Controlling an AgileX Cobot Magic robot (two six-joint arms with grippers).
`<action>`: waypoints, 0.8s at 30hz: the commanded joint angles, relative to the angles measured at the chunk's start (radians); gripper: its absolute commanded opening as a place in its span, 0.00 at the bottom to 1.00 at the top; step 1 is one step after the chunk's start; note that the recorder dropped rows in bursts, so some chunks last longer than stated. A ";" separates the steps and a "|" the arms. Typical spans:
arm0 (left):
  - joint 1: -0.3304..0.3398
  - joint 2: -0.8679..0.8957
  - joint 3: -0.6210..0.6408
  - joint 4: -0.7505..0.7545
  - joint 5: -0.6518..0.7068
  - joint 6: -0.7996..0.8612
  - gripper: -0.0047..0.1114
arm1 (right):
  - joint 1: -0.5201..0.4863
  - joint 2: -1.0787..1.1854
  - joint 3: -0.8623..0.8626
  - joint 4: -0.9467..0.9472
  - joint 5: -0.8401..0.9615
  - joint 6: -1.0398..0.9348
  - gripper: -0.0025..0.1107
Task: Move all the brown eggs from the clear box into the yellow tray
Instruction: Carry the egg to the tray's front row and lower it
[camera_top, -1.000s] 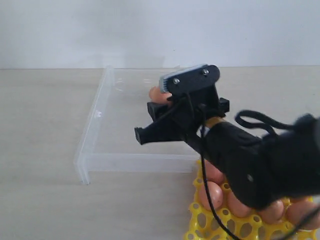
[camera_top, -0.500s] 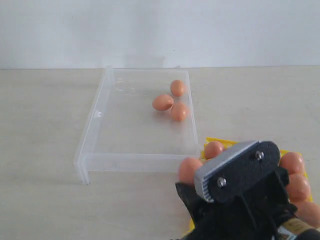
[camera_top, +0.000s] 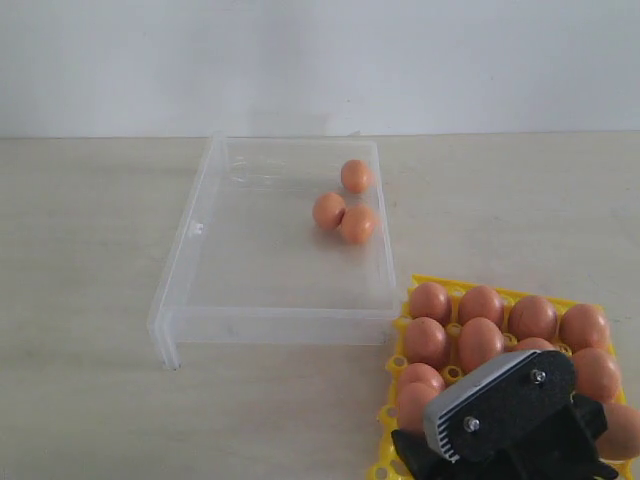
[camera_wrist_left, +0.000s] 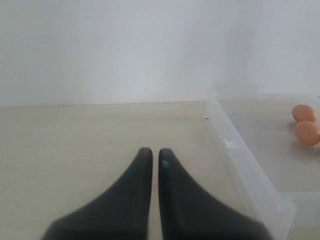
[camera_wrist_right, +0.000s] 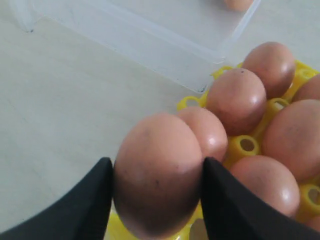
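Jaws of the right gripper (camera_wrist_right: 156, 200) pinch an orange-brown egg (camera_wrist_right: 155, 160) just above the edge of the bright yellow plastic lattice tray (camera_wrist_right: 192, 101), presumably to seat it in a cup. Beyond them, three eggs (camera_top: 345, 205) lie in the clear plastic box (camera_top: 185, 250); the left gripper (camera_wrist_left: 151, 155) has its jaws pressed together.

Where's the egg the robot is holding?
In the right wrist view, the smooth orange-brown egg is pinched in the right gripper, at the edge of the bright yellow plastic tray, beside a seated egg.
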 joint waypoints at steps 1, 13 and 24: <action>-0.005 -0.004 0.004 0.002 -0.002 0.000 0.08 | 0.003 0.000 0.007 -0.067 0.003 0.004 0.02; -0.005 -0.004 0.004 0.002 -0.002 0.000 0.08 | 0.003 0.174 0.007 -0.138 -0.038 0.082 0.02; -0.005 -0.004 0.004 0.002 -0.002 0.000 0.08 | 0.003 0.188 0.007 -0.149 -0.050 0.127 0.18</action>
